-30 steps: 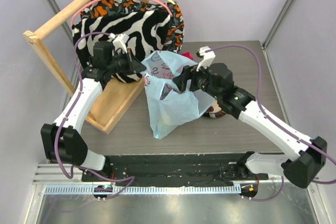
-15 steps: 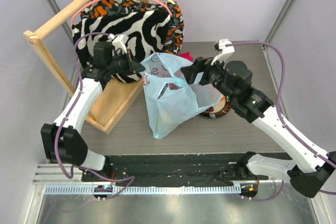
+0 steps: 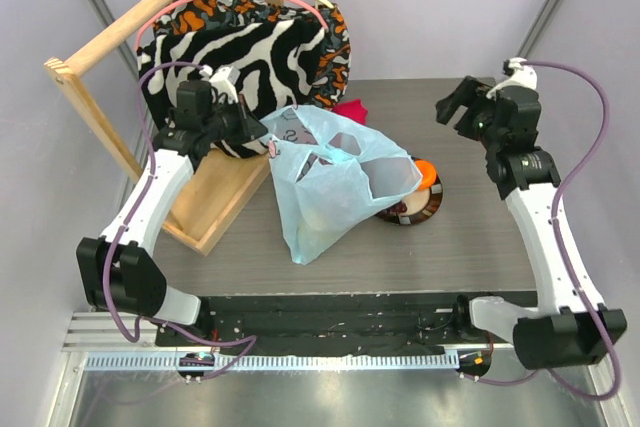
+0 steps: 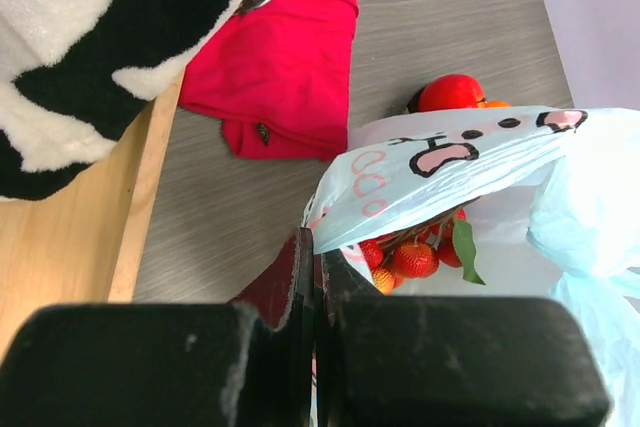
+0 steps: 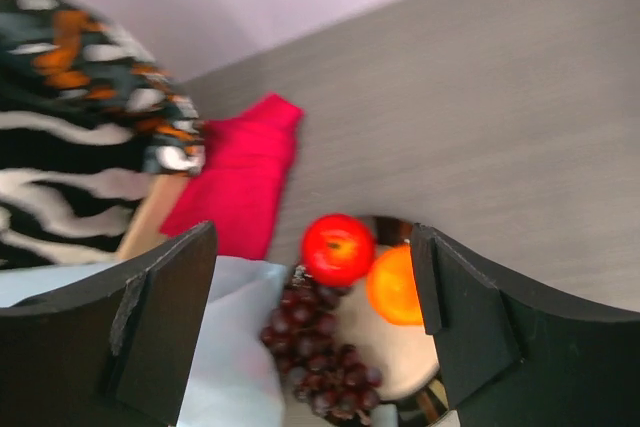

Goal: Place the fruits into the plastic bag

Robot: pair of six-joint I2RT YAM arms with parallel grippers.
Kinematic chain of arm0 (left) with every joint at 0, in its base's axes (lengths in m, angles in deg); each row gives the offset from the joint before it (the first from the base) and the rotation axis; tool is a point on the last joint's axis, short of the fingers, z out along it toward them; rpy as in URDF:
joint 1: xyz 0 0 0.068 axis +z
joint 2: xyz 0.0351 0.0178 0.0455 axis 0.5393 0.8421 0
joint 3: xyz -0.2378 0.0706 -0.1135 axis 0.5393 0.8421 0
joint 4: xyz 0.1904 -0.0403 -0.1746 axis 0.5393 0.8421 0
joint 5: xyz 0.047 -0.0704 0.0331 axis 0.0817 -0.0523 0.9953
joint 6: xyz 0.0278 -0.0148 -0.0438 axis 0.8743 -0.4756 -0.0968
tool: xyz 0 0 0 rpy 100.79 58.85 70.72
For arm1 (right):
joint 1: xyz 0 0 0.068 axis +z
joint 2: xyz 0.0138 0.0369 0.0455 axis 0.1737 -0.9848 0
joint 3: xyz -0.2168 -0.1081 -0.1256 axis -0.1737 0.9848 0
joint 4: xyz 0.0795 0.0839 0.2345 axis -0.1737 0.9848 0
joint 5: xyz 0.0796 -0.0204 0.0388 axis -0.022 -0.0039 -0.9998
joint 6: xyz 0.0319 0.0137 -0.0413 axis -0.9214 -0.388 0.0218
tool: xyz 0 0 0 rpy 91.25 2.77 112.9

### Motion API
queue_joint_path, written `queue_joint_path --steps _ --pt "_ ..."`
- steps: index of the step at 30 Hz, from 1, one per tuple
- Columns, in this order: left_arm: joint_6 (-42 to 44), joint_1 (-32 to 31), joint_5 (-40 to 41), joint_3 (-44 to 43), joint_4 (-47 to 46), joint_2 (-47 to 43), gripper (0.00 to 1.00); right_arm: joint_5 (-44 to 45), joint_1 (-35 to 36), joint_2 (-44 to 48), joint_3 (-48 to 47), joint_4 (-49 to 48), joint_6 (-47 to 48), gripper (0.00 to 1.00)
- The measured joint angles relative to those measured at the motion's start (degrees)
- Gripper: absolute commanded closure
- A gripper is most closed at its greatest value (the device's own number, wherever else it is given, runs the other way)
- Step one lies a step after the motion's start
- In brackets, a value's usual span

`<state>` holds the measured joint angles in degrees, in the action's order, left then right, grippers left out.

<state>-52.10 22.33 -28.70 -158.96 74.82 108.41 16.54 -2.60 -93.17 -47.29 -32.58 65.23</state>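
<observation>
The light-blue plastic bag [image 3: 330,192] stands open mid-table. My left gripper [image 3: 262,139] is shut on its left rim, also seen in the left wrist view [image 4: 318,252]. A bunch of little red-yellow balls [image 4: 412,257] lies inside the bag [image 4: 470,162]. My right gripper [image 3: 452,107] is open and empty, raised at the back right. In the right wrist view it [image 5: 312,247] hangs above the dark plate [image 5: 405,357], which holds the red apple [image 5: 338,248], the orange [image 5: 393,285] and the purple grapes [image 5: 320,347], beside the bag [image 5: 215,347]. The yellow fruit is hidden.
A red cloth [image 3: 350,107] lies behind the bag. Zebra-striped fabric [image 3: 250,52] hangs on a wooden rack [image 3: 110,37] at the back left, with its base board [image 3: 215,202] beside the bag. The plate [image 3: 418,209] is partly covered by the bag's right side.
My right gripper has pulled out of the bag's mouth and swung up to the back right. The bag's right side has slumped over the plate. The left gripper keeps its hold.
</observation>
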Motion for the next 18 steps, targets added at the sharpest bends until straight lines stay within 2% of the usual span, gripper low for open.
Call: queue_joint_path --steps 3,5,10,18 --pt "0.0 0.0 0.0 0.0 -0.2 -0.9 1.00 -5.2 -7.8 -2.9 5.7 -2.2 -2.6 0.16" --pt "0.2 0.0 0.4 0.0 -0.2 -1.8 1.00 -6.3 -10.1 -5.6 10.0 -2.3 -3.3 0.16" --pt "1.6 0.8 2.4 0.0 0.1 -2.7 1.00 -8.3 -10.0 -11.6 14.8 -0.5 -3.4 0.15" --pt "3.0 2.3 4.9 0.0 1.7 -2.7 1.00 -9.9 -9.8 -14.9 17.2 -3.9 -2.7 0.18"
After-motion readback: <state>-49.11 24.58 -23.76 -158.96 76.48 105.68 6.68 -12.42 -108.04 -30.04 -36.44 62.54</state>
